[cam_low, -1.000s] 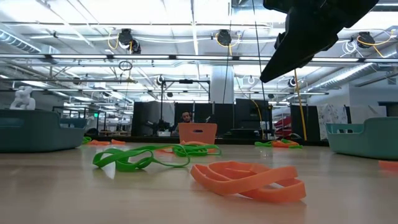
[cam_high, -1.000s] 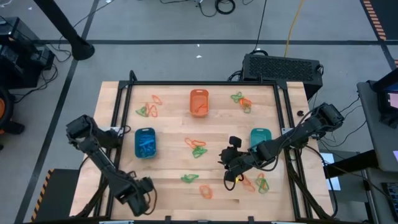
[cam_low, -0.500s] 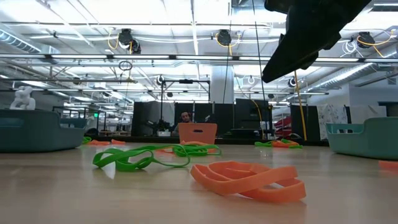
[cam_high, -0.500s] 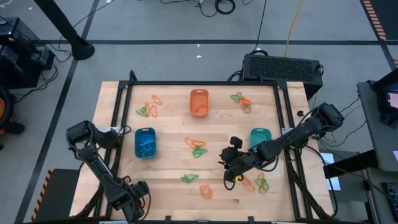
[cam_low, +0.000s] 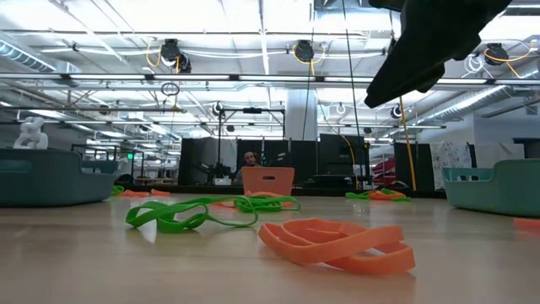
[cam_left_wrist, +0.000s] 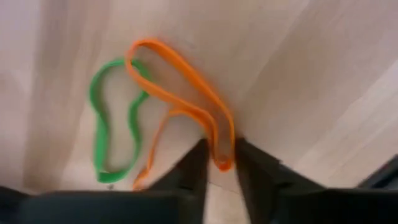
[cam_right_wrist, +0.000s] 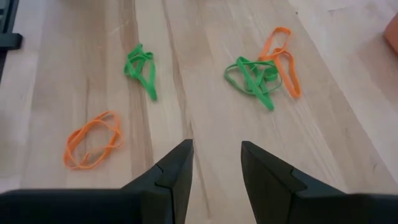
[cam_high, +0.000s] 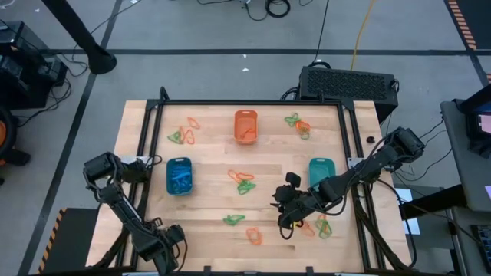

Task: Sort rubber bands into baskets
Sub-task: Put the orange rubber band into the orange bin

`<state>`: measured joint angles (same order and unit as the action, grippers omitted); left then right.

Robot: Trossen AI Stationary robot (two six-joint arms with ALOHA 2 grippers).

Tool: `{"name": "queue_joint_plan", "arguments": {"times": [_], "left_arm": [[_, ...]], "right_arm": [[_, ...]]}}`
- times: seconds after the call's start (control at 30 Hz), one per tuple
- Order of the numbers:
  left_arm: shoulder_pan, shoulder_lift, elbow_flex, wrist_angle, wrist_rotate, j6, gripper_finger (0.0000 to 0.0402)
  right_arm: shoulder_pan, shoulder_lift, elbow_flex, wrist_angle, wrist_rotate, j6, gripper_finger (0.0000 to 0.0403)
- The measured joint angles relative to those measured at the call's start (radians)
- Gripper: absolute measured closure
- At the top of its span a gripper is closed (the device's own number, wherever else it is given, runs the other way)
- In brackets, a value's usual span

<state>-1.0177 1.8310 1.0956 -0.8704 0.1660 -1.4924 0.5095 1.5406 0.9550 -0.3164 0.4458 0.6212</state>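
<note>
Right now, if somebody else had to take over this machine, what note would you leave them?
Left gripper: at the table's front left, closing on one end of an orange band.
Right gripper: open and empty, hanging above the table in front of the teal basket.
Done: blue bands lie in the blue basket and orange ones in the orange basket.
Left: orange and green loose bands lie in small clusters across the table.
</note>
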Motion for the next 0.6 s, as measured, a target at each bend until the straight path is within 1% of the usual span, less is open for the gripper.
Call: {"name": "queue_joint_plan", "arguments": {"times": [0.03, 0.07, 0.1, 0.3, 0.43, 0.53, 0.6], "left_arm": [[0.0, 0.001, 0.008, -0.026, -0.019, 0.019, 0.0363], [-0.002, 0.003, 0.016, -0.057, -0.042, 0.039, 0.0381], [-0.003, 0.003, 0.027, -0.078, -0.065, 0.055, 0.0389], [-0.01, -0.018, 0.125, -0.194, -0.152, 0.093, 0.0398], [-0.021, -0.064, 0.194, -0.224, -0.268, 0.099, 0.0399], [-0.025, -0.09, 0.215, -0.219, -0.351, 0.111, 0.0399], [-0.025, -0.099, 0.215, -0.221, -0.381, 0.112, 0.04]], "right_arm": [[0.003, 0.0, 0.0, 0.0, 0.0, 0.002, 0.0275], [0.005, 0.0, 0.0, 0.0, 0.0, 0.005, 0.0275], [0.008, 0.0, 0.0, 0.0, 0.0, 0.01, 0.0275], [0.011, 0.0, 0.0, 0.0, -0.001, 0.026, 0.0275], [0.011, 0.0, 0.0, 0.0, -0.001, 0.03, 0.0275], [0.011, 0.0, 0.0, 0.001, -0.001, 0.03, 0.0275], [0.011, 0.0, 0.0, 0.001, -0.001, 0.031, 0.0275]]}}
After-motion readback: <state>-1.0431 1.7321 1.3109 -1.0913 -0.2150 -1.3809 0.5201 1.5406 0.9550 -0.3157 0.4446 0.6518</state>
